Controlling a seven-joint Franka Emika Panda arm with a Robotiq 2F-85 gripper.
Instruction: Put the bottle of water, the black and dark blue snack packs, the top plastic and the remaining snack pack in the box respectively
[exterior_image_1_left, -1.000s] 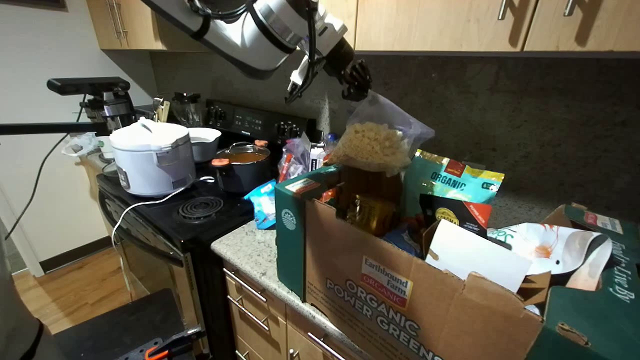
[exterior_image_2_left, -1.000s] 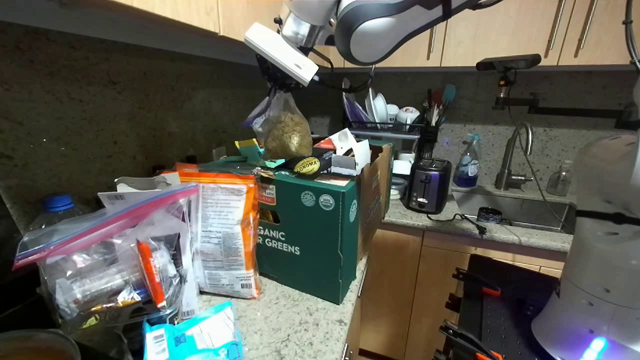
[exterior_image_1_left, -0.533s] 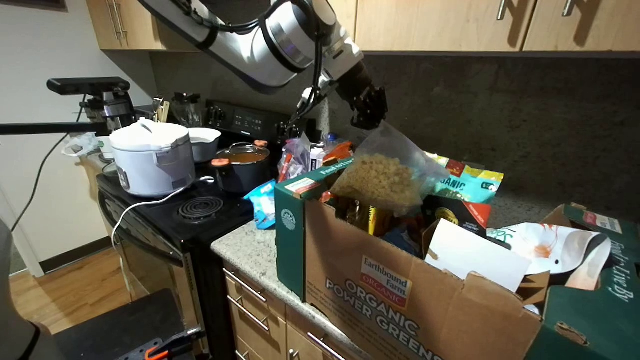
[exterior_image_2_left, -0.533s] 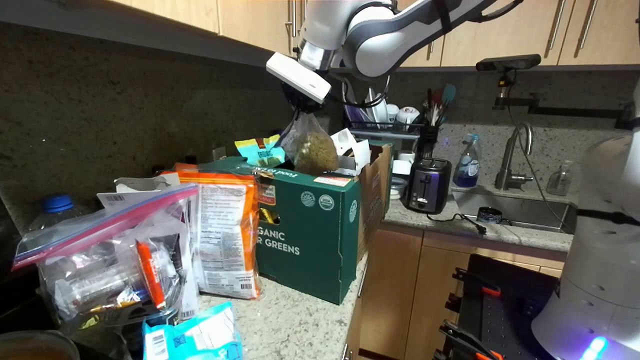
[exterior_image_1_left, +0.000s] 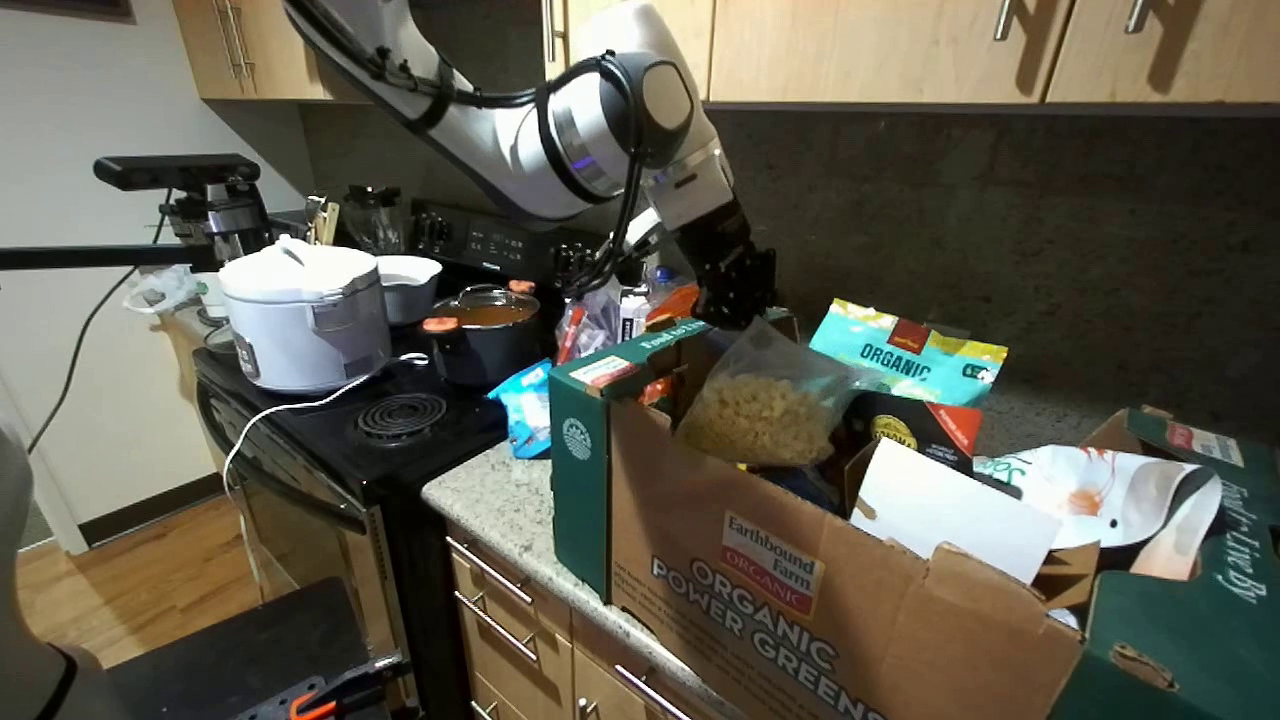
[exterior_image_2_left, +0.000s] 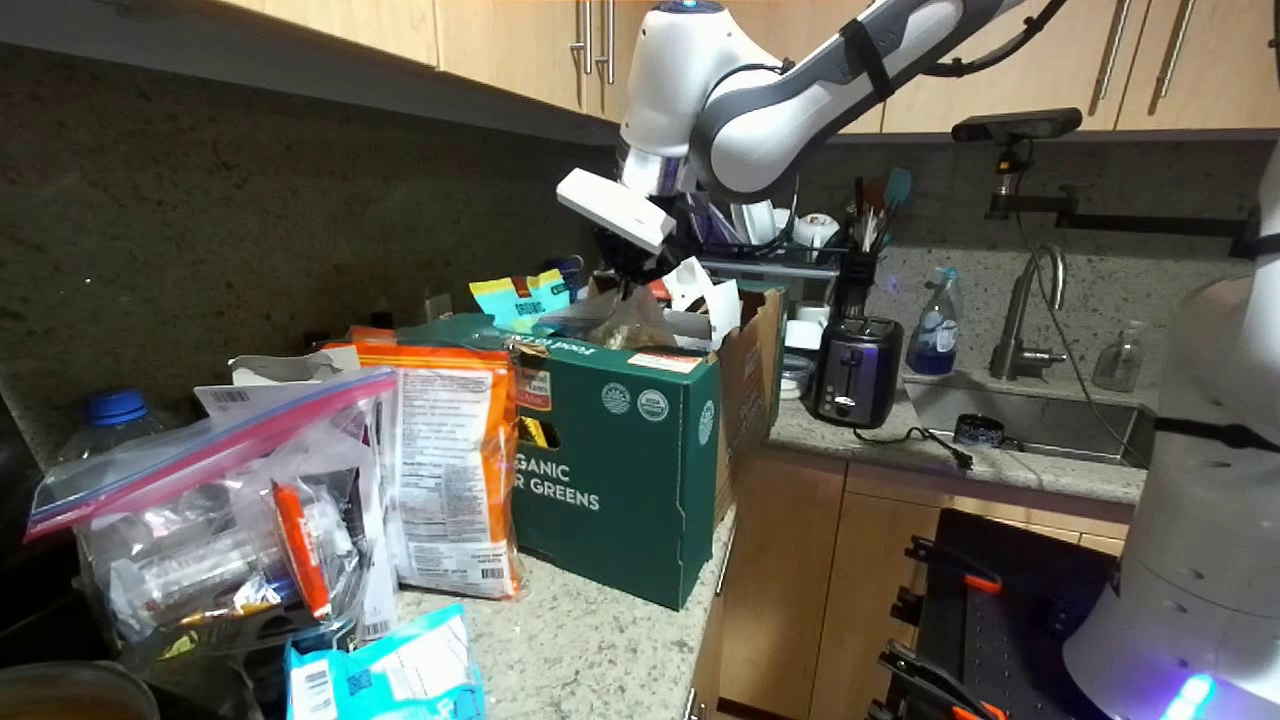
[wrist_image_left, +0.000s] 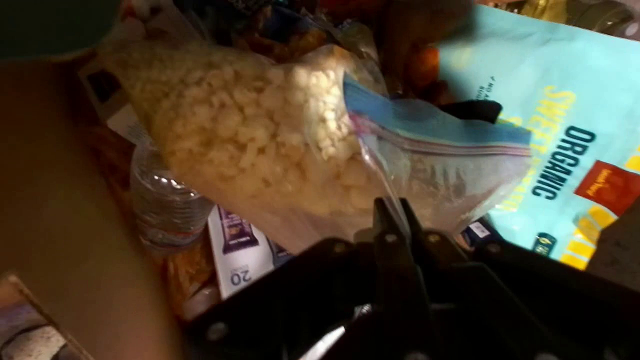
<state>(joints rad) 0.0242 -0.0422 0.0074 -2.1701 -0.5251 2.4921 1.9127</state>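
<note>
While closed, gripper (wrist_image_left: 393, 206) tight on bag (wrist_image_left: 280, 142).

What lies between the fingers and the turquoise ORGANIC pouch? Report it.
The clear bag, pinched by the fingers: its zip top reaches across to overlap the turquoise ORGANIC pouch in the wrist view.

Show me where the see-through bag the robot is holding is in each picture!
In an exterior view: the see-through bag is just right of the middle, left of the turquoise pack.
In an exterior view: the see-through bag is near the middle, partly hidden by the box.
Wrist view: the see-through bag lies across the upper middle, held by the gripper.
Shared landmark: the turquoise pack, in all three.
</note>
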